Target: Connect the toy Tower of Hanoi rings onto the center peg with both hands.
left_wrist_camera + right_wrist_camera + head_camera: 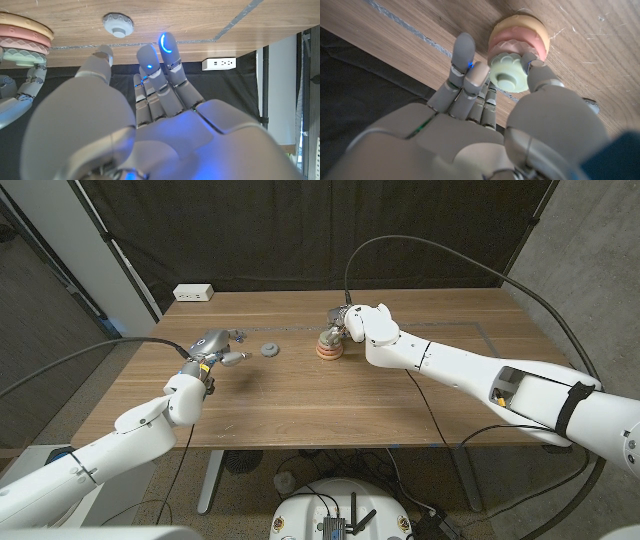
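Observation:
The ring stack point(327, 348) stands at the table's far middle: a yellow-orange ring point(520, 24) at the bottom, a pink ring point(517, 44) on it, and a pale green ring point(508, 75) on top. My right hand point(352, 323) reaches over the stack and pinches the green ring between thumb and fingers point(470, 75). A small grey ring point(269, 350) lies flat on the table to the left of the stack, also seen as grey ring point(118, 23). My left hand point(215, 348) hovers just left of it, fingers point(157, 65) stretched out and holding nothing.
A white power strip point(193, 293) lies at the table's far left corner. A dark curtain hangs behind the table. Bare wood point(330, 405) stretches from the rings to the near edge. The right arm's cable arcs above the far right side.

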`<state>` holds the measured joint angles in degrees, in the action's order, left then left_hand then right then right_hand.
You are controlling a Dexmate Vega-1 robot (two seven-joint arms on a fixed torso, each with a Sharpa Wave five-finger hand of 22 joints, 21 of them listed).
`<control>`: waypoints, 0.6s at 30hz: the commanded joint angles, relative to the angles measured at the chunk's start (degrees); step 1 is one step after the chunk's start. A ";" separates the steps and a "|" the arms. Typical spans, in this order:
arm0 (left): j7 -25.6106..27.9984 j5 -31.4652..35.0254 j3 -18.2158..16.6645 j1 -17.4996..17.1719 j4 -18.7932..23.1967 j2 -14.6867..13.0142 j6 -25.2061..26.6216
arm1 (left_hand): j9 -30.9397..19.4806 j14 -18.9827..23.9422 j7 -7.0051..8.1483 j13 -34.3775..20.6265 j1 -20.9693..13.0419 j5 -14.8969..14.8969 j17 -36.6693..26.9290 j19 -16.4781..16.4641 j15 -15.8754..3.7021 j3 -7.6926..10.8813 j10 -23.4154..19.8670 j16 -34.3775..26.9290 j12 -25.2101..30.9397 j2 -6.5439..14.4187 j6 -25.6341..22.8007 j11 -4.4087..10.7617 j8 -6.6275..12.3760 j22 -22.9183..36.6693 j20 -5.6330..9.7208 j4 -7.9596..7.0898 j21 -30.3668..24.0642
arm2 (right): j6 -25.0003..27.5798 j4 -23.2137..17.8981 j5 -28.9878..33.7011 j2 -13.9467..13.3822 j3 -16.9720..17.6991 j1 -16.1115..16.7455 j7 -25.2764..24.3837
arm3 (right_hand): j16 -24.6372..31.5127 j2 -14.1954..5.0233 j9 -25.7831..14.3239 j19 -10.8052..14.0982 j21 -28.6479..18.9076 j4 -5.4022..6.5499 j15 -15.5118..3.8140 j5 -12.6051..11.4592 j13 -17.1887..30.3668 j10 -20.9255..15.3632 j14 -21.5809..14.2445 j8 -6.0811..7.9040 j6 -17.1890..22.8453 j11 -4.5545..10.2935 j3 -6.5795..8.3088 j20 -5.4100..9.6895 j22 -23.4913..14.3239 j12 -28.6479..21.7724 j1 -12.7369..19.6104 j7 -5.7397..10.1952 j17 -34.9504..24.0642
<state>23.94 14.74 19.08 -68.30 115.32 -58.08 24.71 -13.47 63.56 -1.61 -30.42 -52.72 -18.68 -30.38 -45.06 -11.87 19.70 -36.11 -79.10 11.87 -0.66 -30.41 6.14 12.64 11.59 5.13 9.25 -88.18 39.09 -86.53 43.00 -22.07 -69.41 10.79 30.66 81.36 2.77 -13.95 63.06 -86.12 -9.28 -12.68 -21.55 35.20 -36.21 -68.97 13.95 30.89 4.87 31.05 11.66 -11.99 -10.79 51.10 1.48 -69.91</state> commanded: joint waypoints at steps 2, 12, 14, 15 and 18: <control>0.72 -0.05 -1.02 -0.50 0.42 -0.26 0.03 | -0.06 0.55 -0.24 0.00 -0.20 -0.01 -0.16 -0.39 -0.67 0.35 -0.34 -0.48 -0.06 0.19 -0.44 0.07 -0.25 0.19 6.82 0.02 -0.31 | 0.63 -0.39 2.54 -0.58 -2.18 -1.27 1.69 | -0.44 1.56 -0.18 -1.07 0.48 0.58 0.01 0.49 -0.39 2.36 1.27 -0.95 -1.32 0.80 -0.73 1.09 0.24 0.61 -1.40 1.50 -0.08; 0.38 0.07 -0.99 -0.28 0.56 -0.28 0.09 | -0.07 0.38 -0.28 -0.02 -0.12 0.03 0.05 -0.37 -0.67 0.43 -0.39 -0.27 0.01 0.19 -0.51 0.09 -0.25 0.17 6.83 0.01 -0.30 | 0.58 -0.51 3.49 -0.76 -2.09 -1.15 2.85 | -1.96 4.01 -0.05 -2.05 1.52 0.20 -0.05 1.98 -1.76 8.72 3.56 -2.83 -7.29 -1.20 -1.31 1.11 0.35 0.89 -2.98 -0.43 0.40; 0.36 0.06 -0.95 -0.24 0.57 -0.19 0.16 | -0.07 0.40 -0.27 -0.06 -0.09 0.05 0.03 -0.41 -0.67 0.47 -0.49 -0.28 0.06 0.24 -0.49 0.12 -0.27 0.17 6.83 -0.01 -0.32 | 0.61 -0.64 3.69 -0.84 -1.99 -1.01 2.77 | -2.16 4.34 0.02 -2.23 1.74 0.17 -0.06 2.36 -2.07 9.65 3.74 -2.94 -8.14 -1.81 -1.43 1.10 0.43 0.87 -3.14 -0.77 0.40; 0.32 0.07 -0.92 -0.22 0.57 -0.18 0.19 | -0.07 0.43 -0.27 -0.06 -0.08 0.05 0.00 -0.41 -0.67 0.47 -0.44 -0.31 0.05 0.23 -0.49 0.18 -0.27 0.18 6.83 -0.01 -0.32 | 0.61 -0.73 3.76 -0.90 -1.94 -0.99 2.89 | -2.27 4.60 0.08 -2.25 1.75 0.21 -0.04 2.68 -2.32 10.04 3.86 -3.13 -9.12 -2.03 -1.56 1.09 0.34 0.75 -3.39 -0.99 0.35; 0.30 0.12 -0.85 -0.19 0.57 -0.13 0.23 | -0.08 0.42 -0.27 -0.10 -0.09 0.05 0.00 -0.37 -0.67 0.51 -0.42 -0.29 0.05 0.20 -0.54 0.14 -0.25 0.24 6.84 0.02 -0.33 | 0.68 -1.12 4.14 -1.10 -1.83 -0.85 3.02 | -2.59 4.84 0.14 -2.44 1.95 0.31 -0.03 3.09 -2.59 10.62 4.16 -3.30 -10.24 -2.21 -1.73 1.07 0.42 0.74 -3.74 -1.28 0.48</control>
<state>24.48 14.76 18.19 -68.64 115.77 -58.29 24.78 -13.46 63.56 -1.54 -30.41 -52.72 -18.68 -30.26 -45.06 -11.87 19.69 -36.12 -79.10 11.87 -0.66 -30.47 6.14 12.64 11.58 5.13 9.25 -88.18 39.69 -86.91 45.78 -22.72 -71.38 9.74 32.96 79.17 6.93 -13.83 61.01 -84.31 -8.93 -12.69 -18.84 32.69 -26.26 -65.09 10.85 21.53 2.85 29.69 10.43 -11.44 -10.15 47.67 0.46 -69.48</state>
